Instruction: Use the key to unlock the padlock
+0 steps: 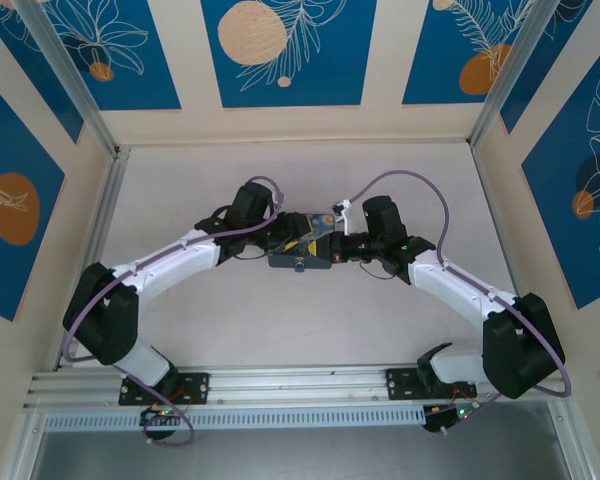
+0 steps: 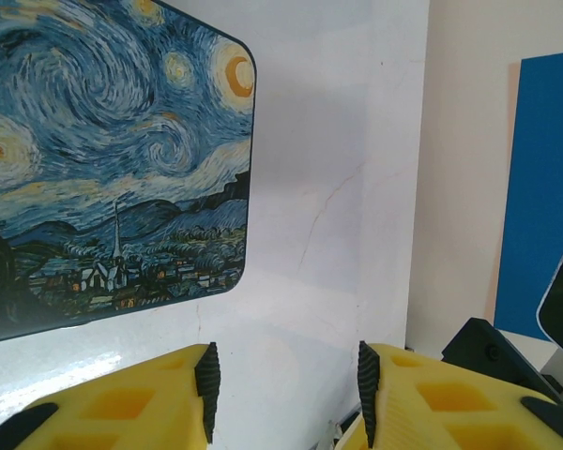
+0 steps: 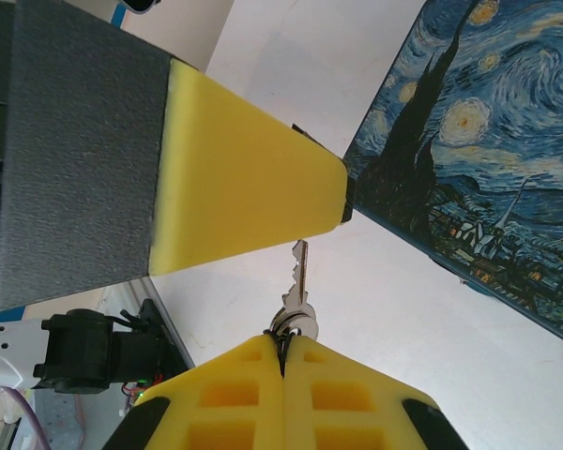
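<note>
We see R gripper (image 3: 283, 349) pinched tight on the key (image 3: 300, 270) at its head, blade sticking out free, tip near the Starry Night box (image 3: 479, 141) corner. L gripper (image 2: 286, 392) sits w/ jaws about half open over bare table (image 2: 338, 187), just beside the box's rounded corner.

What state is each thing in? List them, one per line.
left pincer: open, holding nothing.
right pincer: shut on the key.
key: gripped at its head, blade sticking out bare.
box: lying flat on the table, print side up.
</note>
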`<act>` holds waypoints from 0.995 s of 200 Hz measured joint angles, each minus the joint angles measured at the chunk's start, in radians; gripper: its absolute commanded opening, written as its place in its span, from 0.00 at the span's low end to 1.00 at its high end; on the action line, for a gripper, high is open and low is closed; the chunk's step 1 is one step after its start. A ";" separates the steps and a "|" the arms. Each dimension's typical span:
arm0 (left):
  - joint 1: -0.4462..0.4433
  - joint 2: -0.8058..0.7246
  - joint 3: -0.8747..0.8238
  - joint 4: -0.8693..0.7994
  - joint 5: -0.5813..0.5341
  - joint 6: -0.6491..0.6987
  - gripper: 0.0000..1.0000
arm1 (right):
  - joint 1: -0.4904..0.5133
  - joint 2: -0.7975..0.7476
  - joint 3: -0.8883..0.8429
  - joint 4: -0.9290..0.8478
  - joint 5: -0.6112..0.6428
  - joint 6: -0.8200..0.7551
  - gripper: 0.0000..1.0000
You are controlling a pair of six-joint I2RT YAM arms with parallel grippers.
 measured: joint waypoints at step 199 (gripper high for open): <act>-0.013 0.033 0.008 0.001 0.001 0.030 0.10 | 0.000 0.019 0.000 -0.004 0.000 -0.007 0.00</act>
